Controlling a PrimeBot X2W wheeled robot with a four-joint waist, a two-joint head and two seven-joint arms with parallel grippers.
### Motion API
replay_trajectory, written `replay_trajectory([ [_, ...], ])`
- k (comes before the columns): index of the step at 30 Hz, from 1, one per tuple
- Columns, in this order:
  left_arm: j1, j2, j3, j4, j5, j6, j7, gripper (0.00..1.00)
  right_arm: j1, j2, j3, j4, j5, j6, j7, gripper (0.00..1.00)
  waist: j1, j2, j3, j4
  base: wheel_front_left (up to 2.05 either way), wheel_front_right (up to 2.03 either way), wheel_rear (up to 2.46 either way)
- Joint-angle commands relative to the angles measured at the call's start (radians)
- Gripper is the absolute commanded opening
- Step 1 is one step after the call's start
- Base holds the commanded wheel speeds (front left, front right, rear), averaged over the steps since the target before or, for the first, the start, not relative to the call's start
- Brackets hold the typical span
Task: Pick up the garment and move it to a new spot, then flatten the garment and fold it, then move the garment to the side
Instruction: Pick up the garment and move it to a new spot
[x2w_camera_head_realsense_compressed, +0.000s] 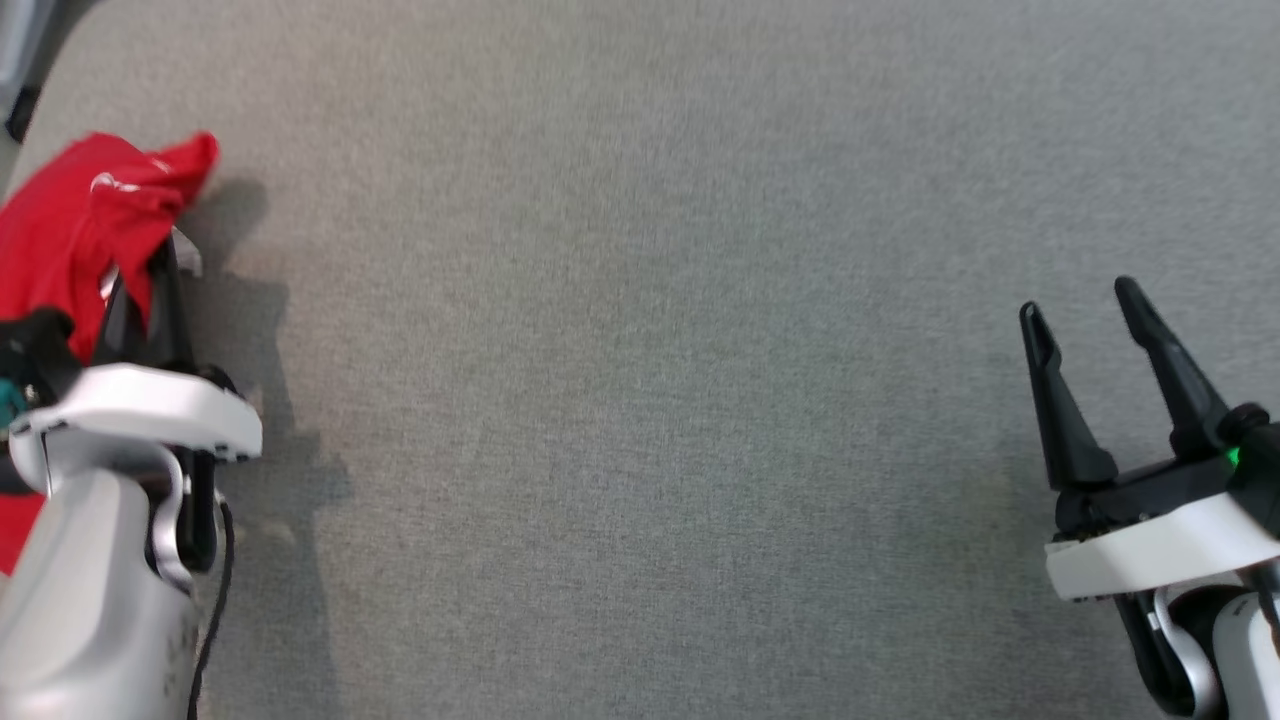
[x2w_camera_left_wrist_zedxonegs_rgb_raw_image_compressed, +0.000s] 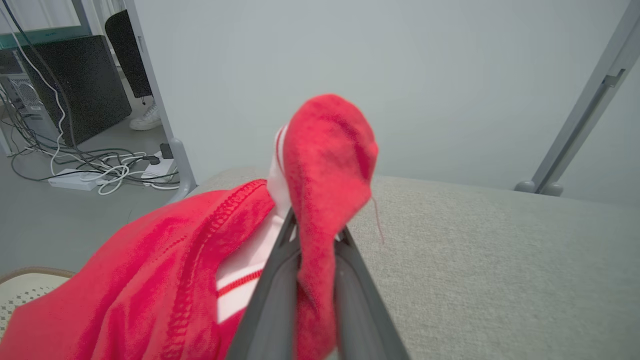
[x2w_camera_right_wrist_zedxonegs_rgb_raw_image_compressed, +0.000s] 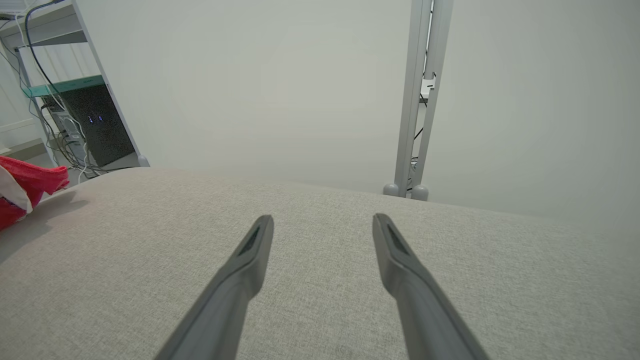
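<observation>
Lab workspace, computer tower (x2w_camera_left_wrist_zedxonegs_rgb_raw_image_compressed: 75, 85), tangled floor cables (x2w_camera_left_wrist_zedxonegs_rgb_raw_image_compressed: 95, 162), grey metal post (x2w_camera_right_wrist_zedxonegs_rgb_raw_image_compressed: 417, 75)

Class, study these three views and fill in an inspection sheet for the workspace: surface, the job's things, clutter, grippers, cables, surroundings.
Surface: grey fabric tabletop, flat, no stains seen.
Job's things: red garment bunched at the tabletop's left edge, one fold raised.
Clutter: nothing seen.
Grippers: left gripper shut on the red garment's raised fold; right gripper open, holding nothing, over bare tabletop.
Cables: tangled floor cables and a white power strip beyond the tabletop's left end.
Surroundings: dark computer tower, grey frame post, pale wall, a white shoe on the floor.
</observation>
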Motion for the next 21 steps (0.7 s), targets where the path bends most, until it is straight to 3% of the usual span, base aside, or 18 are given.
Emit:
replay_trajectory([
  [1, 0.039, 0.003, 0.007, -0.046, 0.016, 0.013, -0.004, 0.0, 0.014, 0.003, -0.002, 0.011, 0.005, 0.0, -0.012, 1.0, 0.0, 0.0, -0.061, -0.017, 0.0, 0.0, 0.0],
  [6, 0.224, -0.007, 0.001, -0.247, 0.047, 0.059, 0.0, 0.0, 0.052, 0.017, 0.01, 0.058, 0.009, 0.0, -0.031, 1.0, 0.0, 0.0, -0.164, -0.049, 0.0, 0.0, 0.0],
  [15, 0.448, -0.021, -0.055, -0.534, 0.066, 0.128, 0.119, 0.0, 0.11, 0.041, 0.007, 0.09, 0.017, 0.0, -0.035, 1.0, 0.0, 0.0, -0.258, -0.106, 0.0, 0.0, 0.0],
  [19, 0.481, -0.031, -0.1, -0.598, 0.069, 0.117, 0.154, 0.0, 0.117, 0.05, 0.0, 0.085, 0.02, 0.0, -0.036, 1.0, 0.0, 0.0, -0.264, -0.143, 0.0, 0.0, 0.0],
  [21, 0.455, -0.046, -0.157, -0.604, 0.082, 0.091, 0.179, 0.0, 0.112, 0.057, -0.001, 0.08, 0.021, 0.0, -0.036, 1.0, 0.0, 0.0, -0.252, -0.184, 0.0, 0.0, 0.0],
])
